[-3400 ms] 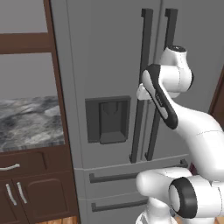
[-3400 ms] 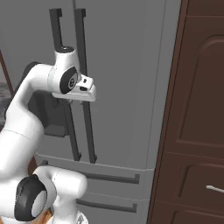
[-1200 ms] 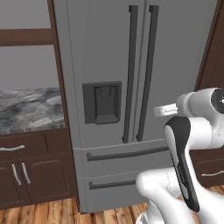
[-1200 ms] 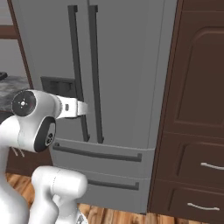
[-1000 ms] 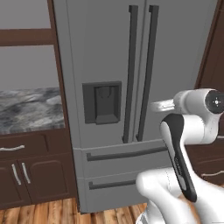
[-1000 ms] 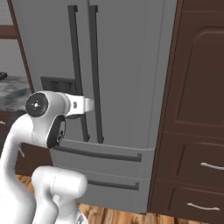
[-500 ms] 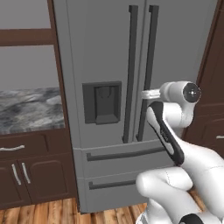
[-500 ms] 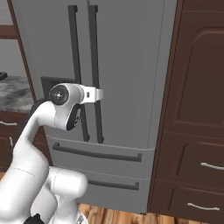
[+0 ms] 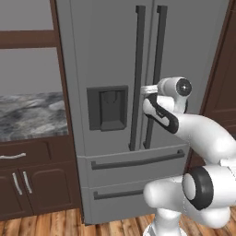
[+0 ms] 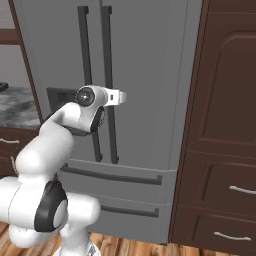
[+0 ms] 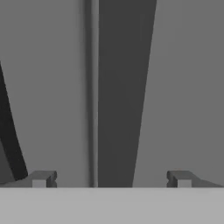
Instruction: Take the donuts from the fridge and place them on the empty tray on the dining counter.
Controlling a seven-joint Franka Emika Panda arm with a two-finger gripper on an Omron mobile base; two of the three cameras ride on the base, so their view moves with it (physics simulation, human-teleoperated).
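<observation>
The fridge (image 9: pixel 138 92) stands shut straight ahead, donuts presumably inside. The gripper (image 11: pixel 111 178), fingers spread wide, faces the right door's dark handle (image 11: pixel 120 87), the seam just left of it. That rigid bar looks the natural hold; the door likely swings heavily

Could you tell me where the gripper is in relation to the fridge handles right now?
In the hand view, the gripper faces the closed fridge, open, with one dark vertical handle between its fingertips.
</observation>
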